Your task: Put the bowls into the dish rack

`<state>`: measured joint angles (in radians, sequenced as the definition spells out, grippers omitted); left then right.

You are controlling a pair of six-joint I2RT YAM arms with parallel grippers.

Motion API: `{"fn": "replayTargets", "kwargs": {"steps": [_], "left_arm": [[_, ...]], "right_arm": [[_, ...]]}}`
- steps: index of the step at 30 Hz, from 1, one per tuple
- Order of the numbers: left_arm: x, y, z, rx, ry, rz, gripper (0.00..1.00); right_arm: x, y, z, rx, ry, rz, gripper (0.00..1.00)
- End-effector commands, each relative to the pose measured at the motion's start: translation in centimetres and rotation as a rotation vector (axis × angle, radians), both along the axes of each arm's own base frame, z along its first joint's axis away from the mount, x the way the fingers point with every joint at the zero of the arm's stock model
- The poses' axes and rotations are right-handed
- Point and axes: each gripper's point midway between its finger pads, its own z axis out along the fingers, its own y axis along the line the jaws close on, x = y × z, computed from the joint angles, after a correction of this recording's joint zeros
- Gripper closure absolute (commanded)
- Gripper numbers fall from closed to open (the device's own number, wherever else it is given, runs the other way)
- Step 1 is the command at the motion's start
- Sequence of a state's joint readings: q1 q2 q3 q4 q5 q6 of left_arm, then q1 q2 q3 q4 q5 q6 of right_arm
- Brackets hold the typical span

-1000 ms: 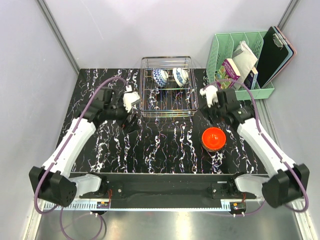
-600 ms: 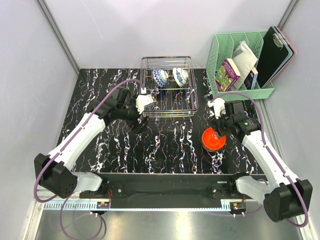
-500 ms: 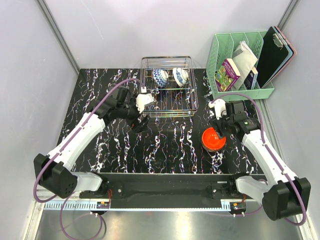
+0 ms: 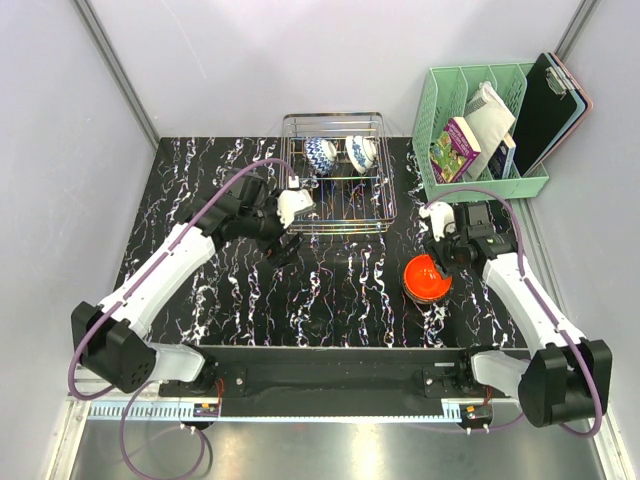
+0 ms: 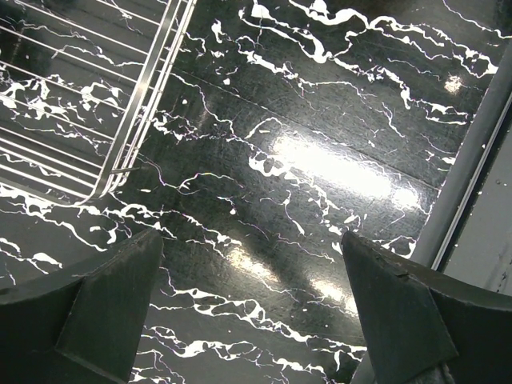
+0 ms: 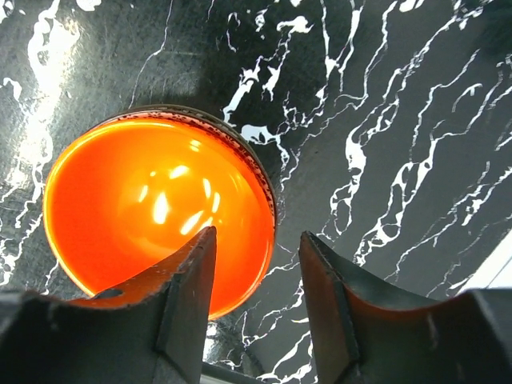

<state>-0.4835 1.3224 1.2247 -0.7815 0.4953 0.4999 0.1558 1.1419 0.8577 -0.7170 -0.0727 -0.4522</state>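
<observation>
The glossy orange-red bowl [image 4: 427, 277] sits upright on the black marbled counter [image 4: 340, 290], nearest the arms and to the right of the dish rack [image 4: 340, 215]. The right hand [image 6: 256, 244] hangs over the bowl with its fingers parted, one inside the rim and one outside, not clenched on it. Farther back on the left, the left hand [image 5: 250, 240] hovers spread wide and grasps nothing, just beside the rack's near left corner. Two blue-and-white bowls [image 4: 320, 155] [image 4: 361, 152] are propped on edge at the rack's far end. A mint-green organiser [image 4: 500, 186] stands at the far right.
</observation>
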Motion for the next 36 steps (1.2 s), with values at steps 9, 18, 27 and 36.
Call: {"fn": "replayTargets", "kwargs": {"steps": [9,18,27,36], "left_arm": [[0.7,-0.7,1.6,-0.012,-0.037,-0.008,0.01],[0.6,-1.1,1.1,-0.003,-0.023,-0.017,0.01],[1.8,-2.8,1.6,-0.014,0.0,-0.018,0.01],[4.0,-5.6,4.9,-0.084,-0.009,-0.001,0.01]], "right_arm": [[1.3,0.0,-0.8,-0.001,-0.034,-0.01,0.64],[1.8,0.2,1.0,0.023,-0.065,-0.036,1.0],[2.0,0.8,7.8,0.08,-0.141,-0.048,1.0],[4.9,3.3,14.1,0.217,-0.226,-0.044,1.0]]}}
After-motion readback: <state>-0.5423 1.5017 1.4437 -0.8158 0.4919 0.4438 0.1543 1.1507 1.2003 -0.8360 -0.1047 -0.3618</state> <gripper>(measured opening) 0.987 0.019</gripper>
